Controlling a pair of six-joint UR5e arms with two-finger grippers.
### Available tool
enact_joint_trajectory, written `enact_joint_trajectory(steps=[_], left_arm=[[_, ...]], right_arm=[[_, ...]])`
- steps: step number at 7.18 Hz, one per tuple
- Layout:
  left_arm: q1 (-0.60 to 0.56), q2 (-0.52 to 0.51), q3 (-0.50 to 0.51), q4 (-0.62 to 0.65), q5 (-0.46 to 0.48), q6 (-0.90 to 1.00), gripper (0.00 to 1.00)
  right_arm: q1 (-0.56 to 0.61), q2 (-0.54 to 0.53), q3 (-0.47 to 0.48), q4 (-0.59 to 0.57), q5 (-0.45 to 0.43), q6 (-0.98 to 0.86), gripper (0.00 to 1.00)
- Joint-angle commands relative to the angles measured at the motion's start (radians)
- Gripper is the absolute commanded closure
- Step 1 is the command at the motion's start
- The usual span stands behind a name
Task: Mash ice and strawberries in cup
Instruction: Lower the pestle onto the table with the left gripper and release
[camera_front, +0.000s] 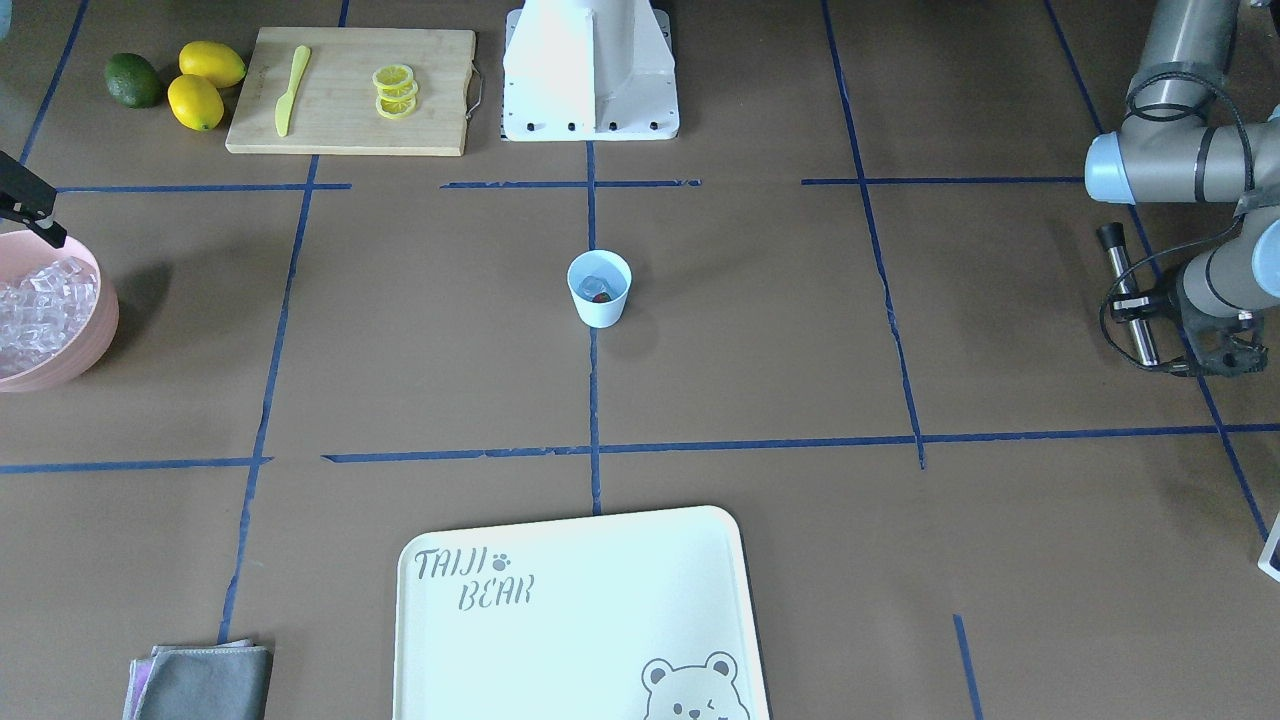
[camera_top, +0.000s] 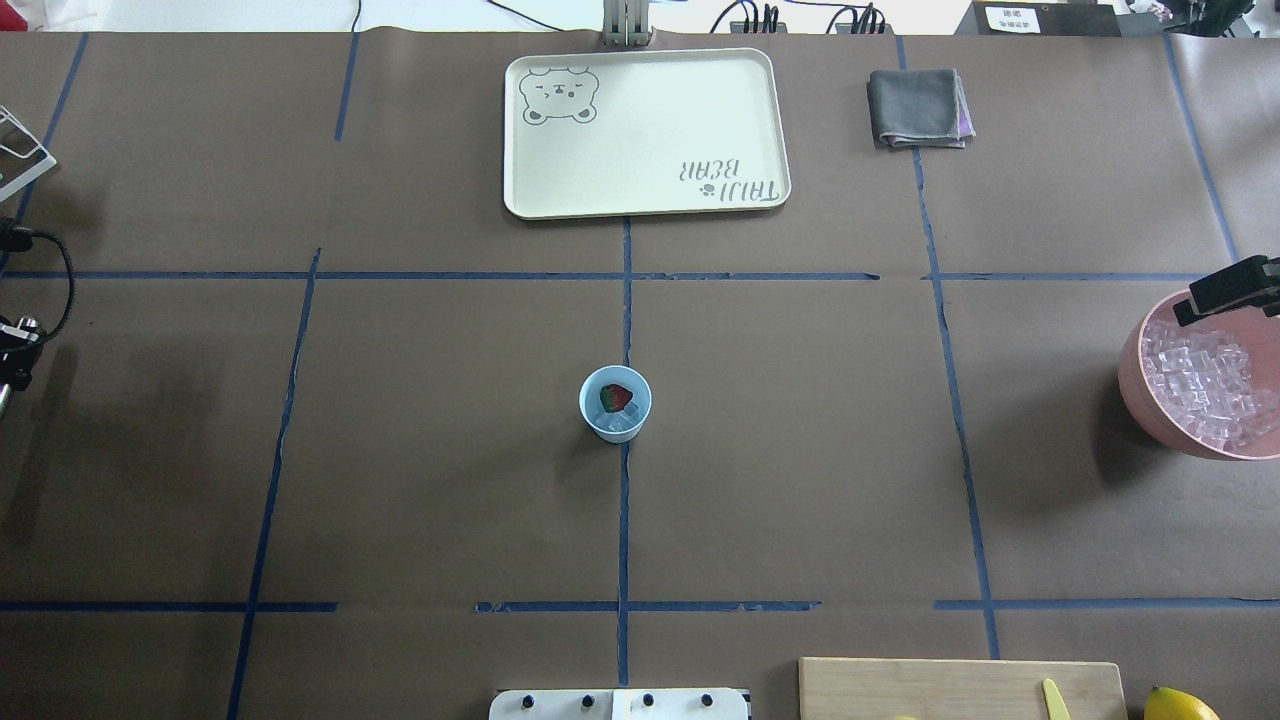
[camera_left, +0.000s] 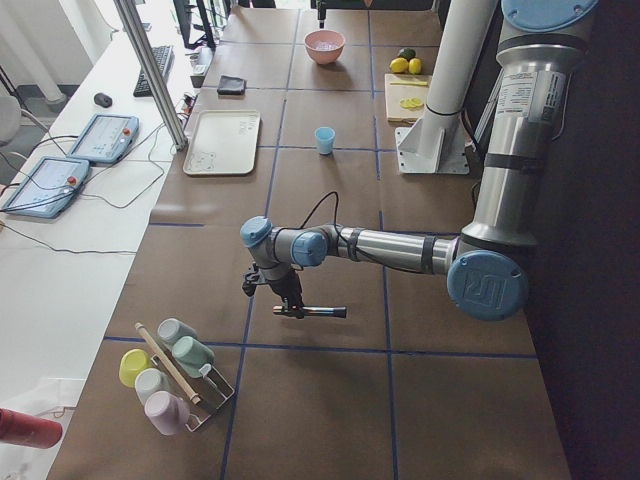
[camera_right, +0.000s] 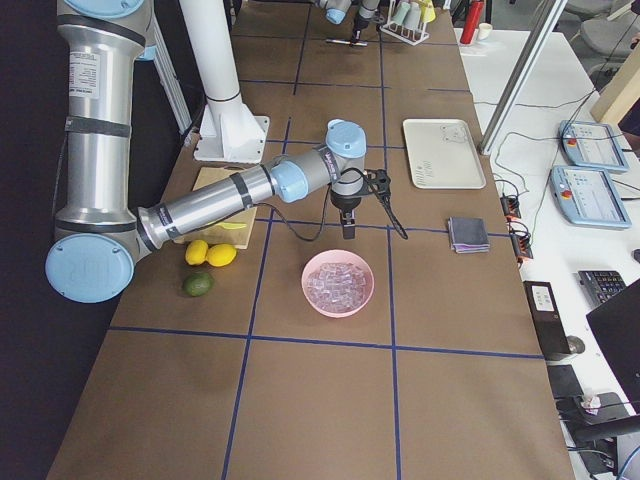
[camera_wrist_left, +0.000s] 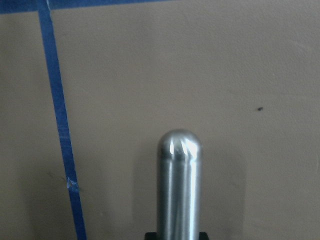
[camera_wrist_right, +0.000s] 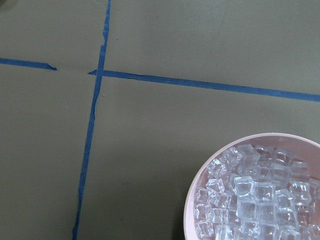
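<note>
The pale blue cup (camera_front: 599, 290) stands upright at the table's centre, also in the overhead view (camera_top: 615, 404). Inside it lie a red strawberry (camera_top: 618, 397) and a few clear ice cubes (camera_top: 623, 422). My left gripper (camera_front: 1150, 303) is far off to my left, shut on a steel muddler (camera_front: 1130, 298) held level just above the table; its rounded tip shows in the left wrist view (camera_wrist_left: 179, 165). My right gripper (camera_top: 1222, 292) hovers over the far left rim of the pink bowl (camera_top: 1135, 375). Its jaws stand wide open.
The pink bowl holds many ice cubes (camera_wrist_right: 255, 195). A cream tray (camera_top: 645, 190) and a grey cloth (camera_top: 917, 108) lie on the far side. A cutting board (camera_front: 350, 92) with lemon slices and a yellow knife, two lemons (camera_front: 205, 82) and a lime are near my base.
</note>
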Motion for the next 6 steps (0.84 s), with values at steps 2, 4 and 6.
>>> enact_joint_trajectory(steps=[2,4,6], left_arm=[[0.001,-0.008,0.019,-0.002,0.0,0.002,0.91],[0.001,-0.015,0.039,-0.01,0.002,-0.007,0.89],[0.001,-0.015,0.04,-0.01,0.002,-0.009,0.85]], right_arm=[[0.0,0.0,-0.001,-0.001,0.0,0.0,0.01],[0.0,0.0,0.001,0.0,0.0,0.0,0.01],[0.0,0.0,0.007,0.0,0.0,0.0,0.01]])
